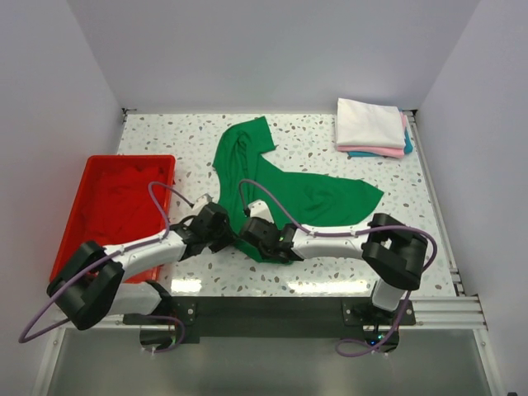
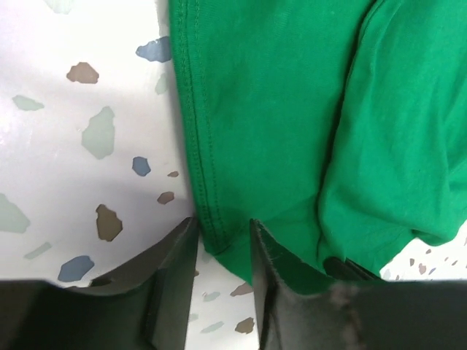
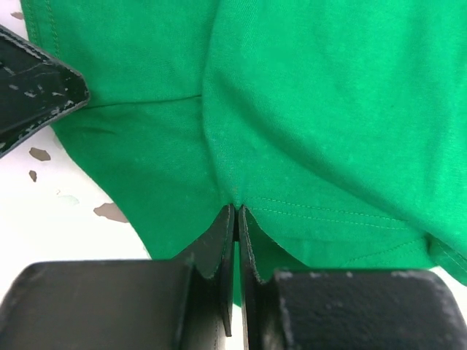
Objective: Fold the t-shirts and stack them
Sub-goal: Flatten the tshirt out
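Right wrist: right fingers (image 3: 217,251) pinch soft green t-shirt (image 3: 328,109) fold; left wrist: left fingers (image 2: 171,288) spread astride stitched hem

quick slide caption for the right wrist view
Right end effector pinching the hem of the green t-shirt on the speckled table.

Red tray (image 1: 107,206) at L edge, folded stack (image 1: 371,128) far-R corner; bare tabletop (image 1: 408,186) btwn shirt & R edge.

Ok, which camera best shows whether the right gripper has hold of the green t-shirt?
Right wrist: close up, the right gripper is pinched shut on the green t-shirt near its hem. Top external shows it small, at the shirt's near edge; left wrist gives no clear sight of it.
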Controlling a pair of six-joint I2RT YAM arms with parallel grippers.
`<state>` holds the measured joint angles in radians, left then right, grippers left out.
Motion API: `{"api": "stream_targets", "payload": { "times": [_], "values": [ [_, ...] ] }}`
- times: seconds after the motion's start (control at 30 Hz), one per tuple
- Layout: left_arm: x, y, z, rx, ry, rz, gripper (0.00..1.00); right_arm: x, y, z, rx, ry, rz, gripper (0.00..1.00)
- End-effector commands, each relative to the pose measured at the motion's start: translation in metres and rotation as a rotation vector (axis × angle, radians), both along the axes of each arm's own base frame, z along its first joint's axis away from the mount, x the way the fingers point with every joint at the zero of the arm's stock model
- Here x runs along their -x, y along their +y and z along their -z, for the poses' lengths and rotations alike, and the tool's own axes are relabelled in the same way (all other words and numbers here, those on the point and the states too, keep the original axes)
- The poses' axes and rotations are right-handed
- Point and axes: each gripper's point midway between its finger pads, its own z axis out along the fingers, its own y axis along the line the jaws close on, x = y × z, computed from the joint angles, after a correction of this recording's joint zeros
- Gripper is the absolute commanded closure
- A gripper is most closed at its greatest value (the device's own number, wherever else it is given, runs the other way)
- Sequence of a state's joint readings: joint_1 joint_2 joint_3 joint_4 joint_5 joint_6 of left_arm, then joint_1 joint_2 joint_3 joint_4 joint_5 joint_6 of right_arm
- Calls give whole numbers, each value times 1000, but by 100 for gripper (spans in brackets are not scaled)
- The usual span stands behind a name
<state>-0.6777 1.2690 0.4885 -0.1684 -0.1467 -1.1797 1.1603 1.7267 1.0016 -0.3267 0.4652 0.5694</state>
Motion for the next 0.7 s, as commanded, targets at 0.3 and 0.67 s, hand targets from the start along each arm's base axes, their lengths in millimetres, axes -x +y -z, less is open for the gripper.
{"api": "stream_targets", "payload": {
  "times": [0.3, 0.67],
  "values": [
    [-9, 5, -3, -68, -17, -6, 100, -34, -9, -99, -118, -170, 108, 94],
    [-34, 97, -57, -217, -130, -82, 100, -281, -202, -175, -10, -348, 503, 94]
  ]
}}
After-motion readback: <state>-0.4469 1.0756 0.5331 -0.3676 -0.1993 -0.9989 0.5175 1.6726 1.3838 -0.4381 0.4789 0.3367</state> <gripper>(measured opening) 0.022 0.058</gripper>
